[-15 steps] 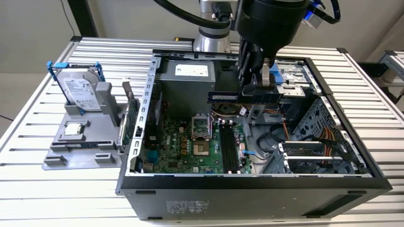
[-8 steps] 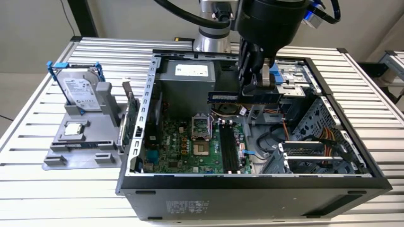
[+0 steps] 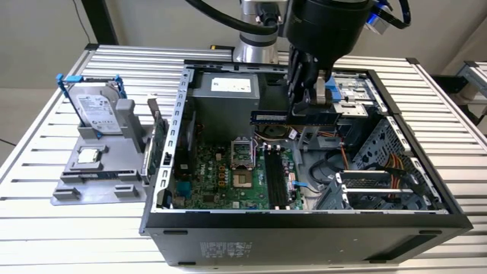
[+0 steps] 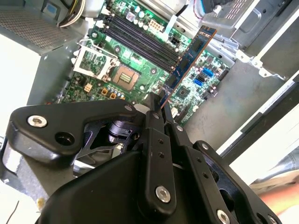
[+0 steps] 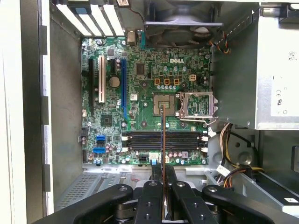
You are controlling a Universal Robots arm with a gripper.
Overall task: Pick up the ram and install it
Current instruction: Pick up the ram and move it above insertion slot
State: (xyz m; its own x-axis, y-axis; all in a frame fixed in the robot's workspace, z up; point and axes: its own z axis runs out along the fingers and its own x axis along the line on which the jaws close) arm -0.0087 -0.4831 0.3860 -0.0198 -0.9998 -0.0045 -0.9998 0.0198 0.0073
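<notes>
Ram (image 3: 268,117) hangs level over the open computer case (image 3: 304,228) in the exterior view, clamped by the gripper (image 3: 303,111); its pale sticker is too small to read. In the second wrist view the fingers (image 4: 156,140) close on the stick's near end, hiding it, above the motherboard (image 4: 140,65). In the first wrist view it is edge-on, a thin line crossing the memory slots (image 5: 187,140).

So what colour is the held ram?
Blue; the ram shows best in the second wrist view.
</notes>
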